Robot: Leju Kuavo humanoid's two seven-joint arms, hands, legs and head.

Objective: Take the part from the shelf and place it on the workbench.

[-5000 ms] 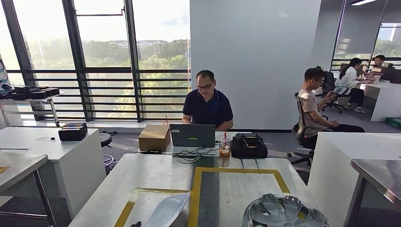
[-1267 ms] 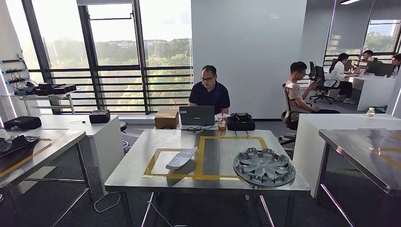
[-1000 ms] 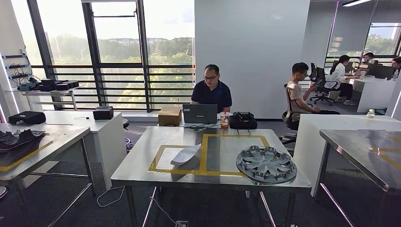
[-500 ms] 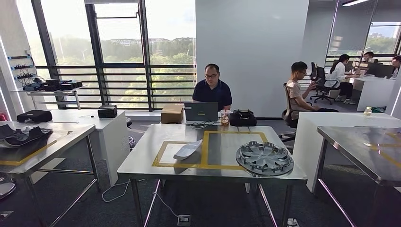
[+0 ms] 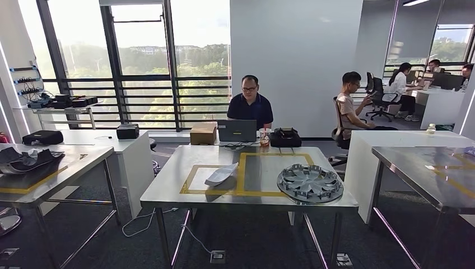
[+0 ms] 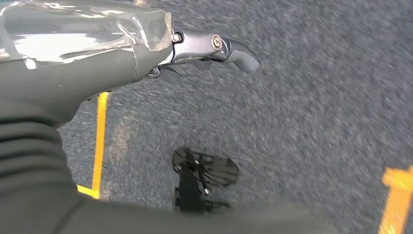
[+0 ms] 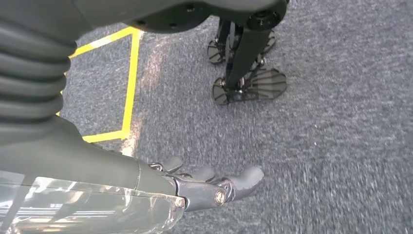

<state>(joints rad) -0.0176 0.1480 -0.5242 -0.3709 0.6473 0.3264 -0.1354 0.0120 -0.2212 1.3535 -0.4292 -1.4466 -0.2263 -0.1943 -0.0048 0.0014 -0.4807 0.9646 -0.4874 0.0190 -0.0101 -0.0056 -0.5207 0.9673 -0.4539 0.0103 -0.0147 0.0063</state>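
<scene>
The whole view has pulled back: the camera now stands farther from the table (image 5: 168, 196), whose legs and the floor under it have come into sight. The things on it have not shifted.

Two parts lie on the table. The hubcap (image 5: 310, 183) sits flat toward its right end, across the yellow tape. The shell (image 5: 220, 175), white and curved, lies inside the left taped box. The shelf (image 5: 56, 106) stands well to the table's left, by the window, and carries dark boxes.

The hubcap looks like thin moulded plastic: probably light and fairly stiff, with rim clips that could snap. I would take it by the rim, with both hands. The shell looks light and slick, so an edge is the likelier hold.

The right hand (image 7: 204, 187) hangs over the floor (image 7: 341, 146) with its fingers apart, holding nothing. The left hand (image 6: 195, 48) also hangs empty, but its cover hides most of its fingers, so I cannot tell how they lie.

The shelf's load is too small to make out, so which part is next is unclear.
</scene>
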